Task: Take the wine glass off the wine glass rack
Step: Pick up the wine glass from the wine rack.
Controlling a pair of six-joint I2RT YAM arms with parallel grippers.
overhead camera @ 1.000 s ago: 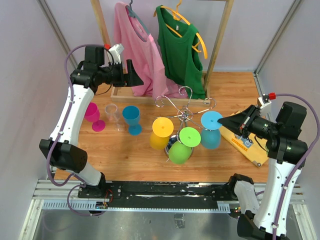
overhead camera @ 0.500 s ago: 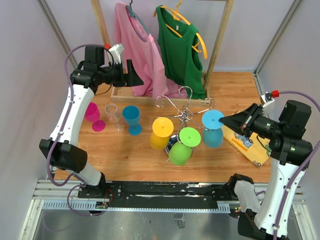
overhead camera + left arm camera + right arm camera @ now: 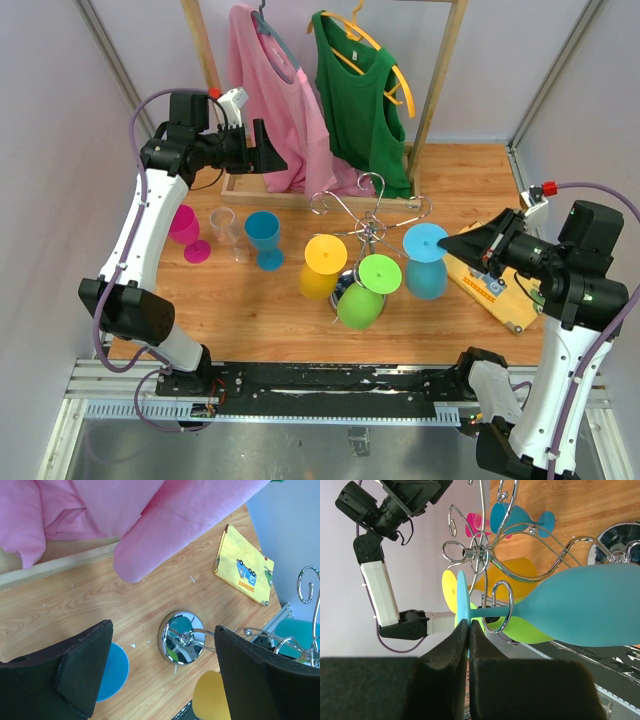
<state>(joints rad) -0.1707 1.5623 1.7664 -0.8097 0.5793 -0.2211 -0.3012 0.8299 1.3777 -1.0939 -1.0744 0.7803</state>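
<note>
The chrome wine glass rack stands mid-table with scrolled arms and a round mirror base. Three glasses hang upside down from it: yellow, green and light blue. My right gripper is shut on the rim of the light blue wine glass's foot; its stem still passes through a chrome loop of the rack. My left gripper is open and empty, held high by the pink shirt, above the rack's base.
A wooden clothes rail at the back holds a pink shirt and a green top. A magenta glass, a clear glass and a blue glass stand at left. A yellow pouch lies at right.
My right arm has shifted slightly right, carrying the light blue glass a little outward along the rack arm. The left arm has not moved.
</note>
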